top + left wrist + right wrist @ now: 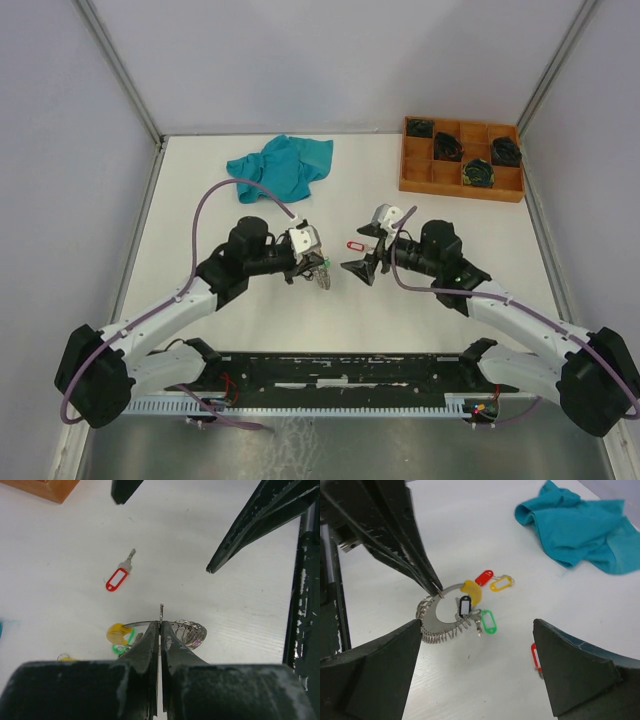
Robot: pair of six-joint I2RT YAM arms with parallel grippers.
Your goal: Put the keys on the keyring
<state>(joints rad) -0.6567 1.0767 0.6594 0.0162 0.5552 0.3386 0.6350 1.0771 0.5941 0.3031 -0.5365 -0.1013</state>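
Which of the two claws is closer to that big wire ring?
Left: the left gripper pinches the rim of the keyring; the right gripper hangs open nearby, not touching.

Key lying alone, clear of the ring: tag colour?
Red, white insert: small silver metal key, best in left wrist view.

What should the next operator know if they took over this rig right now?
Left hand: shut, pinching the keyring by its edge.
Right hand: open, empty, to the right of the ring.
Keys: the black-tagged key and green-tagged key lie at the ring. A red tag and a yellow tag sit beside its yellow sleeve. I cannot tell whether each is threaded.
Left to do: one red-tagged key lies loose on the table, apart from the ring. It looks like the next one to pick up and thread.
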